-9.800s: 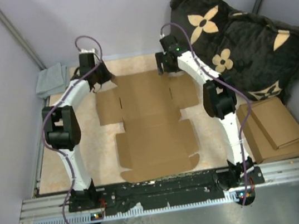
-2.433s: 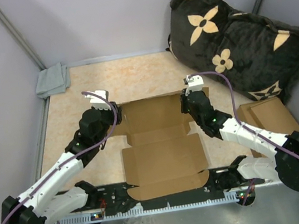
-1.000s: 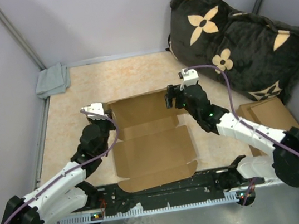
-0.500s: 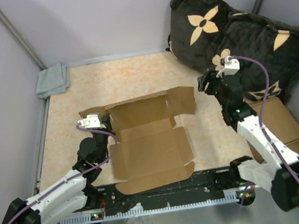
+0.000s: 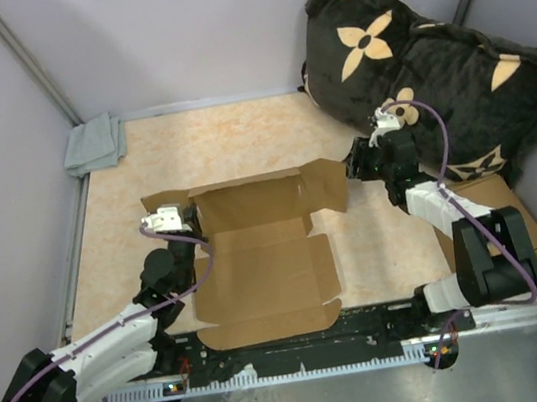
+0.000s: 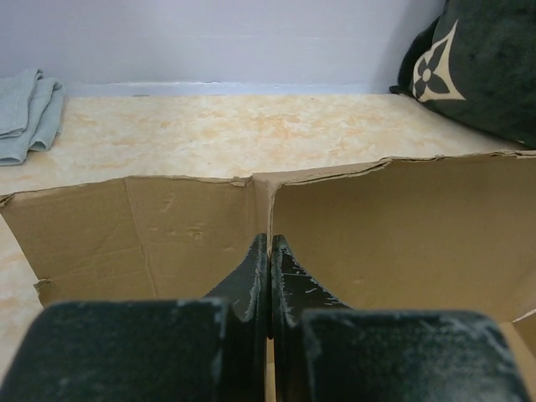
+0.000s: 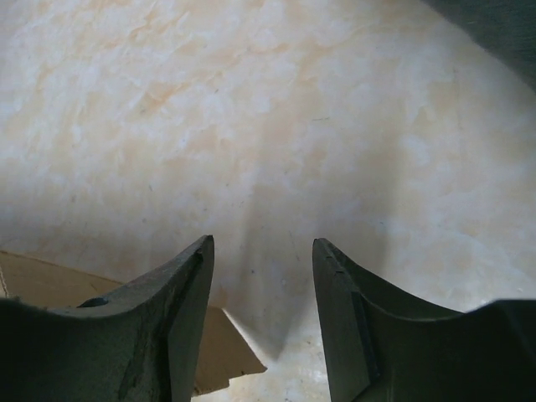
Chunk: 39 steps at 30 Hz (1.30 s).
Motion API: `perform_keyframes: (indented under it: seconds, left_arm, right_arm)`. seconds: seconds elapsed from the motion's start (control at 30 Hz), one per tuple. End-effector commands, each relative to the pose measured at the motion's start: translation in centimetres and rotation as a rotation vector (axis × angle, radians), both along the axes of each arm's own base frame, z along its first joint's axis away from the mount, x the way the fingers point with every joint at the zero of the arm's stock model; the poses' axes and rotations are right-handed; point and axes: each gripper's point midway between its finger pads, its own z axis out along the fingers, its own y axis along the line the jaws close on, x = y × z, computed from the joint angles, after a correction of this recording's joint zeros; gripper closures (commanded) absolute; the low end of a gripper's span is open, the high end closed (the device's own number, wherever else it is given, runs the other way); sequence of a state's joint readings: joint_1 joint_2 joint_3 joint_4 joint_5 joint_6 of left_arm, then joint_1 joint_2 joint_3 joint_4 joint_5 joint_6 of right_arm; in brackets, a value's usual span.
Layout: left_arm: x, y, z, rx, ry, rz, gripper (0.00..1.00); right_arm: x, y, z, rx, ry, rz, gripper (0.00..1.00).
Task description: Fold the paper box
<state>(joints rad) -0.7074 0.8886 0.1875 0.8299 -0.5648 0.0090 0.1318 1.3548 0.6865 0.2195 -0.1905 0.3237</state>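
Observation:
The paper box (image 5: 259,273) is plain brown cardboard lying open in the middle of the table, with its back panel and side flaps standing up. My left gripper (image 5: 188,223) is at the box's back left corner. In the left wrist view it (image 6: 270,240) is shut on a thin upright cardboard edge, with the raised panel (image 6: 402,226) right behind it. My right gripper (image 5: 355,166) is open and empty, just right of the box's right flap (image 5: 330,185). In the right wrist view the gripper (image 7: 261,244) hangs over bare tabletop, and a corner of the cardboard (image 7: 223,353) shows at lower left.
A black cushion with beige flowers (image 5: 430,66) lies at the back right, close behind my right arm. A stack of flat cardboard pieces (image 5: 490,228) sits at the right edge. A grey cloth (image 5: 93,144) lies in the back left corner. Walls close in both sides.
My right gripper has let go of the box's right flap and drawn away to the right. The left gripper keeps its hold. The box has slid a little toward the left and near edge.

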Motion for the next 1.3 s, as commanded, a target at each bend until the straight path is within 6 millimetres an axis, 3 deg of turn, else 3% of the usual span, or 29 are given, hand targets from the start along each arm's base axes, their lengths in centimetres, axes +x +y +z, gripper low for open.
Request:
perform_keyframes:
  seconds: [0.0,0.13,0.37,0.53,0.8,1.27]
  left_arm:
    - [-0.1,0.0,1.0,-0.021,-0.034,0.006,1.00]
    - [0.0,-0.1,0.5,-0.018,-0.024,0.008,1.00]
    - [0.8,-0.5,0.1,0.003,0.026,0.023,1.00]
    - [1.4,-1.0,0.0,0.015,0.061,0.030,1.00]
    - [1.8,-0.7,-0.5,0.041,0.099,0.065,1.00]
    - [1.5,-1.0,-0.7,0.032,0.093,0.038,1.00]
  right_arm:
    - [1.1,2.9,2.9,0.049,-0.123,0.187,0.49]
    - [-0.4,4.6,2.8,0.077,-0.123,0.315,0.51]
    - [-2.8,5.7,3.7,0.131,-0.133,0.393,0.50]
    - [-3.0,5.5,3.6,0.143,-0.101,0.362,0.49]
    - [-4.0,5.2,1.8,0.139,-0.037,0.353,0.48]
    - [-6.9,9.2,3.2,0.209,-0.107,0.565,0.44]
